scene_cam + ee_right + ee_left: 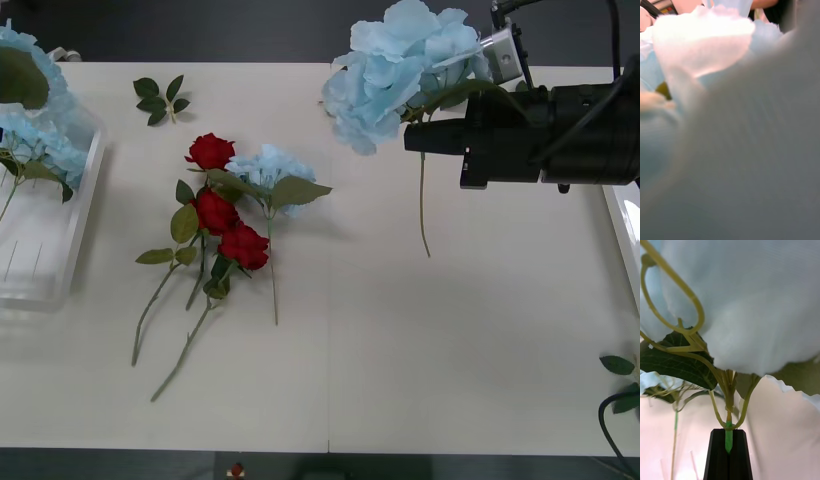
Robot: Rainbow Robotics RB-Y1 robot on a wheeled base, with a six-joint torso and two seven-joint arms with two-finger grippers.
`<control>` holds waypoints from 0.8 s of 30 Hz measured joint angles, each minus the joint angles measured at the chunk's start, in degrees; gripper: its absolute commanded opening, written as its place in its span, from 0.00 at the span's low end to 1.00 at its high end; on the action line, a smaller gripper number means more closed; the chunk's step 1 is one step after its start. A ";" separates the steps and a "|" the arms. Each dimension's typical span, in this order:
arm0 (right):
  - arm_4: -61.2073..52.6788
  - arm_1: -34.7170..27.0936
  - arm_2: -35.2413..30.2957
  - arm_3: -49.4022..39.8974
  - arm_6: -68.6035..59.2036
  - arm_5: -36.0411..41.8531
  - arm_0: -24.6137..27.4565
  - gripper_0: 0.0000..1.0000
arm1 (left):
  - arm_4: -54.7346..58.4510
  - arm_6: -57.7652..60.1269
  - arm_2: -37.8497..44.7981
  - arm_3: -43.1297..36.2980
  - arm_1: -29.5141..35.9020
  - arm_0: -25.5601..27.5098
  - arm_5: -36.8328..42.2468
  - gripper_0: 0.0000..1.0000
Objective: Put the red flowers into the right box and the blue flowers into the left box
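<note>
My right gripper point(413, 138), black, hangs high over the table's right back part, shut on the stem of a pale blue flower point(400, 65) whose thin stem dangles below it; its petals point(703, 41) press against the right wrist camera. My left gripper point(729, 435) is shut on the green stem of another blue flower point(752, 296). That bloom point(22, 70) sits over the left box point(78, 225), a white tray holding blue clusters. Three red flowers point(216, 210) lie in a bunch on the table with one blue flower point(265, 168) beside them. The right box point(626, 222) shows its rim.
A loose green leaf sprig point(160, 98) lies at the back left of the table. Green leaves point(620, 366) and a dark cable point(606, 420) sit at the front right corner. Bare tabletop stretches between the flower bunch and the right box.
</note>
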 measured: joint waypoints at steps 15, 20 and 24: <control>-8.87 5.80 0.46 -4.26 5.39 -0.01 6.07 0.00 | 1.43 -5.44 4.68 0.80 2.58 17.21 -14.24 0.03; -10.54 5.89 3.67 -4.26 3.95 -2.29 6.06 0.00 | 2.50 -5.44 -2.36 5.25 2.58 16.96 -21.66 0.28; -10.78 5.89 6.30 -4.28 3.40 -3.11 6.06 0.00 | 4.46 -5.44 -4.75 6.66 2.57 16.96 -22.57 0.82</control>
